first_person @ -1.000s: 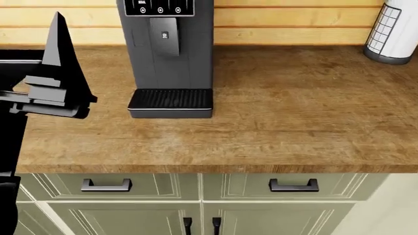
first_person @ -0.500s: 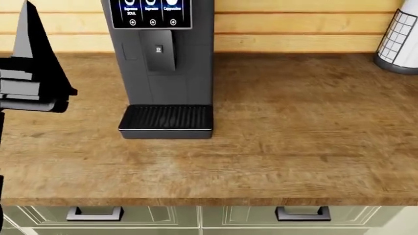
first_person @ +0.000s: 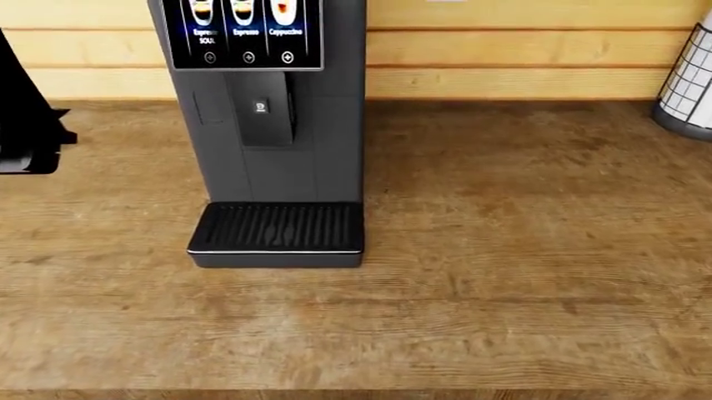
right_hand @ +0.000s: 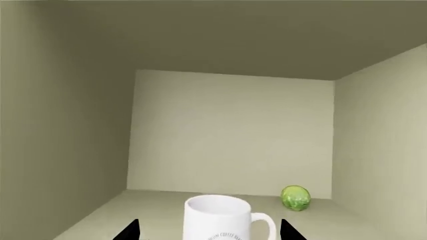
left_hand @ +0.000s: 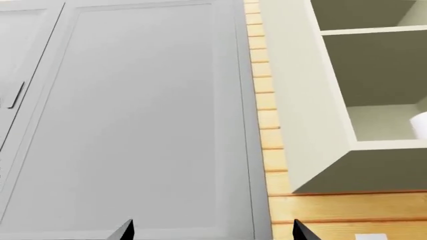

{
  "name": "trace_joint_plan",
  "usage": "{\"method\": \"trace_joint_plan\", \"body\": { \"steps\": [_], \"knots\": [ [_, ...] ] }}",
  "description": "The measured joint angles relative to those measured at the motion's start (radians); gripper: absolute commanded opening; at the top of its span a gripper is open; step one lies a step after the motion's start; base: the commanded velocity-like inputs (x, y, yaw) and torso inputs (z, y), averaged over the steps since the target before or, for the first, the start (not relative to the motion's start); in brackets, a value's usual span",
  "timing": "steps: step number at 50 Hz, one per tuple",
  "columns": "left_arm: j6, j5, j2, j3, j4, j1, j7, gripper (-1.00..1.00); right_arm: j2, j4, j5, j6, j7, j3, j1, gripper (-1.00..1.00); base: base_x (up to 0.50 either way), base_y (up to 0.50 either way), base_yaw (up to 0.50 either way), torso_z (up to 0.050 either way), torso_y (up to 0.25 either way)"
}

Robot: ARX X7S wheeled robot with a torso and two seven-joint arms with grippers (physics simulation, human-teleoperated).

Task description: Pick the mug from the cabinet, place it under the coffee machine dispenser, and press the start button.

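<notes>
The mug (right_hand: 217, 218), white with a dark round print and its handle to one side, stands on the floor of an open cabinet shelf in the right wrist view. My right gripper (right_hand: 209, 231) is open, its dark fingertips (right_hand: 130, 231) on either side of the mug and apart from it. The dark grey coffee machine (first_person: 317, 125) stands on the wooden counter, with its dispenser (first_person: 265, 112) above the ribbed black drip tray (first_person: 276, 229), which holds nothing. My left gripper (left_hand: 212, 231) is open and empty, facing a closed pale cabinet door (left_hand: 147, 120).
A green round thing (right_hand: 295, 198) lies at the back of the mug's shelf. The open shelf cabinet (left_hand: 300, 100) is beside the closed door, with a bit of something white (left_hand: 420, 125) at its edge. A white grid-patterned cylinder (first_person: 689, 83) stands at the counter's far right. The left arm (first_person: 28, 117) shows at the left edge.
The head view has risen and moved closer: the machine's screen has come into view and the lower drawers have dropped out. The left arm has slid toward the left edge.
</notes>
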Motion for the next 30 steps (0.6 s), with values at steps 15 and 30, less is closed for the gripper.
{"method": "trace_joint_plan", "body": {
  "steps": [15,30],
  "knots": [
    [-0.005,-0.016,-0.007,-0.009,0.013,0.007,-0.012,1.00,0.004,0.000,0.001,0.021,0.004,-0.007,-0.013,1.00,0.03,0.00,0.00,0.000,0.000],
    [-0.012,-0.033,-0.016,-0.013,0.025,0.013,-0.020,1.00,0.002,0.000,0.000,0.018,-0.008,-0.006,-0.011,1.00,0.02,0.00,0.00,0.000,0.000]
  ]
}}
